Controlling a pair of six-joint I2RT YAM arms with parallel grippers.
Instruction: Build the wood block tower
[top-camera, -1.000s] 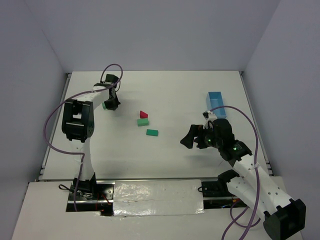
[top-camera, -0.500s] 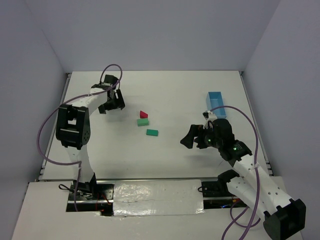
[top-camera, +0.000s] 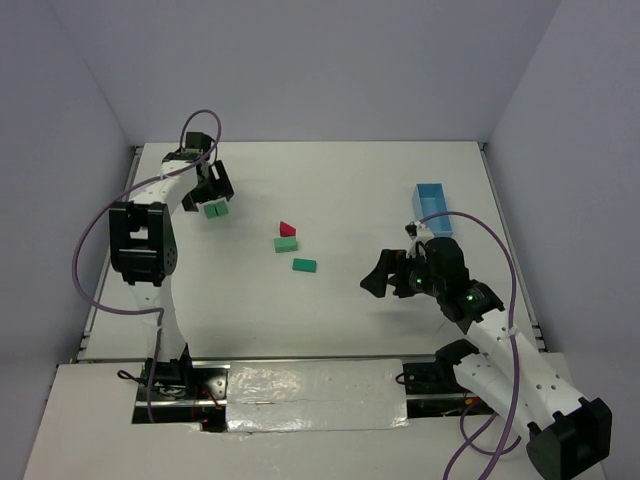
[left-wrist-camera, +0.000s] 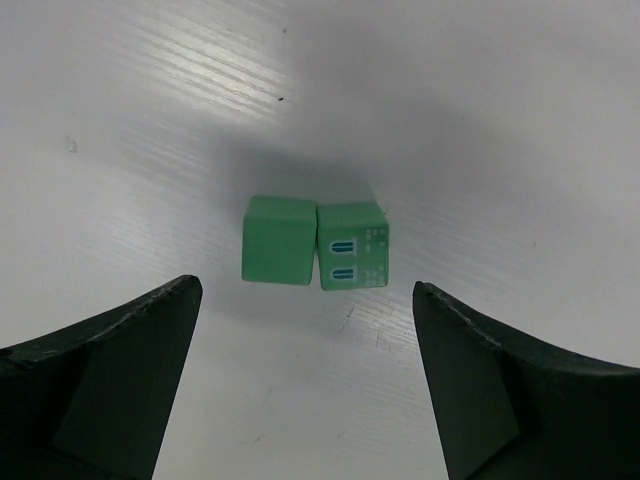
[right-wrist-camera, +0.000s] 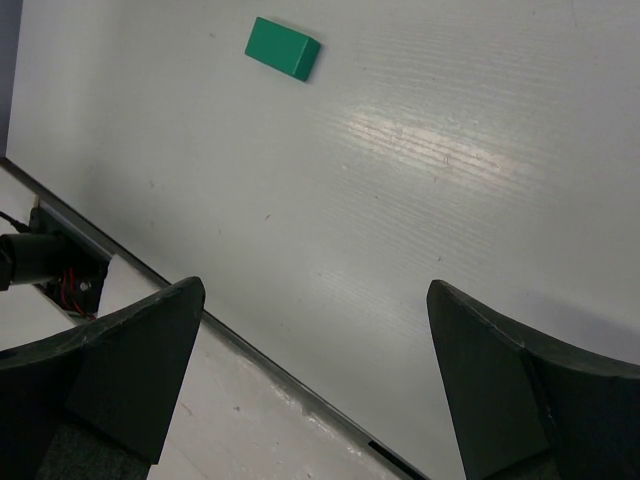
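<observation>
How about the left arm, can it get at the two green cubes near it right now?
Probably yes. The left gripper hangs open directly over the two green cubes, which sit side by side. Its jaws are spread wider than the pair, and nothing shows in between.

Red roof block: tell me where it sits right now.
In the top view the red roof block lies left of centre on the table, just behind a green block, with two green cubes farther left.

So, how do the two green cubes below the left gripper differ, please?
The plain cube shows a bare green top, while the printed cube carries small white and blue markings. In the left wrist view the plain cube lies left of the printed cube. Both are green, alike in size, and sit side by side.
</observation>
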